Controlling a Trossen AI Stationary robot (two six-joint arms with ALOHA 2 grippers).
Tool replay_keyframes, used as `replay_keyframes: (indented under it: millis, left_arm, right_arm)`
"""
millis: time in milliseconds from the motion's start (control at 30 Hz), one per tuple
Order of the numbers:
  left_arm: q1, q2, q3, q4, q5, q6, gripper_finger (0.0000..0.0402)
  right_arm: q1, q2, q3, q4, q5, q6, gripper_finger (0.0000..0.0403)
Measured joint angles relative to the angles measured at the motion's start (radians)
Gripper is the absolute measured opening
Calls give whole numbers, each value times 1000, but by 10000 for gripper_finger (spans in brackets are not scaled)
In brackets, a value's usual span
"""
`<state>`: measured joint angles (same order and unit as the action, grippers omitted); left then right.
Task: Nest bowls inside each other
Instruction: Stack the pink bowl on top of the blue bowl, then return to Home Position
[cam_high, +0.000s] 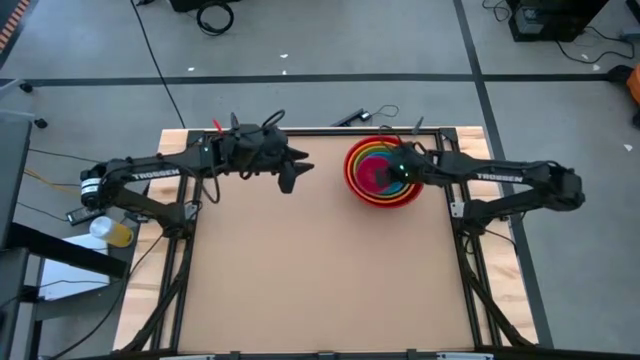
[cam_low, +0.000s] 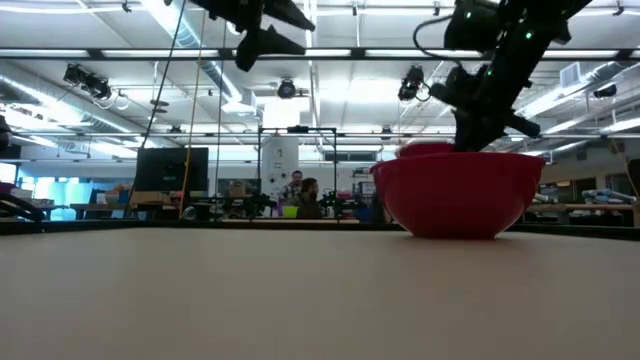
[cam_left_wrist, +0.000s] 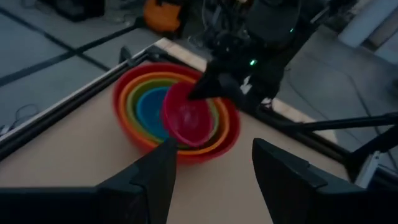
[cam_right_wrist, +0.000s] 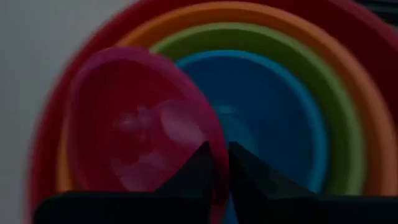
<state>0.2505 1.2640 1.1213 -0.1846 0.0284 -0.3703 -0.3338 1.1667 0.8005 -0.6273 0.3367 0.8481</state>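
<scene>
Bare tan table (cam_high: 320, 270) fills the near half of the high view. Toward the far edge, right of centre, the red bowl (cam_high: 356, 183) sits on the table with the orange bowl (cam_left_wrist: 214, 144), yellow-green bowl (cam_left_wrist: 134, 98) and blue bowl (cam_left_wrist: 149, 112) nested inside it. Pink bowl (cam_left_wrist: 186, 118) is tilted above the blue one, not seated, leaning toward one side of the stack. Right tool (cam_right_wrist: 221, 163) is over the stack, fingers closed on the pink bowl's rim, one inside and one outside. Left tool (cam_high: 290, 178) hangs above the table well to the left of the bowls, fingers (cam_left_wrist: 283, 171) apart, holding nothing. Beyond the table: a room with a person (cam_low: 310, 195) seated far off.
</scene>
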Motion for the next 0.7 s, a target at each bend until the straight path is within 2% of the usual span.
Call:
replay_keyframes:
  millis: [100,233,367,467,533,600,700]
  left_arm:
    - [21,1,0,-32,1,36,210]
    - [32,1,0,-55,4,165,212]
    - [34,1,0,-70,-7,269,215]
    - [34,0,0,-78,-19,230,214]
    - [46,-22,-1,-102,28,233,210]
    - [61,-72,-1,-128,70,254,201]
    - [104,-170,0,-194,103,305,179]
  right_arm:
    - [-48,21,0,-24,-28,3,71]
    - [-90,26,0,-59,-94,-2,106]
    - [-121,1,0,-88,-106,8,140]
    - [-140,-39,0,-87,-119,8,161]
    - [-142,-84,0,-84,-127,8,170]
    - [-137,-143,0,-66,-170,-31,173]
    - [-108,-239,0,24,-312,-152,170]
